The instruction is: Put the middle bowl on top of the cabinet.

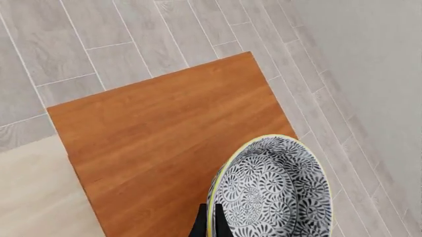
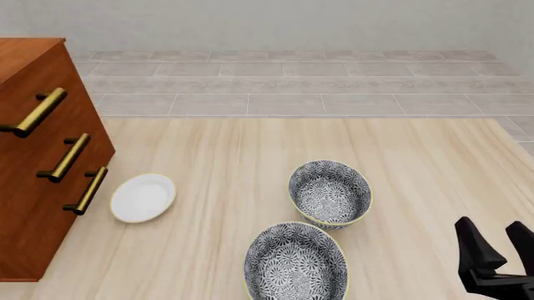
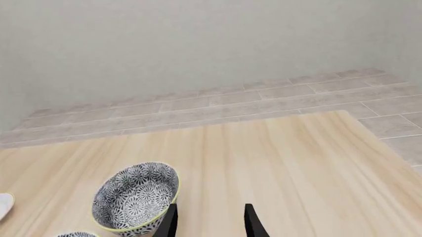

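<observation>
In the left wrist view the middle bowl (image 1: pixel 274 192), floral grey and white with a pale yellow rim, hangs tilted over an edge of the cabinet's reddish-brown top (image 1: pixel 158 138). My left gripper (image 1: pixel 212 219) is shut on the bowl's rim, with one dark finger on each side. Whether the bowl touches the top I cannot tell. The front view shows the cabinet (image 2: pixel 34 187) at the far left with three brass handles; the left gripper and its bowl are out of that view. My right gripper (image 2: pixel 501 240) stands open at the table's near right, holding nothing.
Two identical floral bowls stand on the table, one (image 2: pixel 329 192) mid-table and one (image 2: pixel 294 262) nearer the front edge. A small white plate (image 2: pixel 142 197) lies beside the cabinet's front. Tiled floor and a pale wall lie beyond the table.
</observation>
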Robot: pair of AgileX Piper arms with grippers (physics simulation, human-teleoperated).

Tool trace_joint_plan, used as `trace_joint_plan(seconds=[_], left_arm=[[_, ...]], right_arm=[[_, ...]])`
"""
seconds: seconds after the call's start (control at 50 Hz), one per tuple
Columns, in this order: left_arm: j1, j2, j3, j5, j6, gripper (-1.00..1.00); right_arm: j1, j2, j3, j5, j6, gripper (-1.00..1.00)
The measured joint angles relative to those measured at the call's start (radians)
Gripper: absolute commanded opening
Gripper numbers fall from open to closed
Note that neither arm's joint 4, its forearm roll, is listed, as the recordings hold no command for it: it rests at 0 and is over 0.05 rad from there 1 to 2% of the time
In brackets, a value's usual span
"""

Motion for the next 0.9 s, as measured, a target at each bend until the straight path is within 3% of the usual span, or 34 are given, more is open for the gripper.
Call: trace_joint_plan(seconds=[0.9], left_arm=[[0.006, -0.012, 0.069, -0.035, 0.006, -1.0]], right_arm=[[-0.006, -0.008, 0.0, 0.006, 0.005, 1.0]])
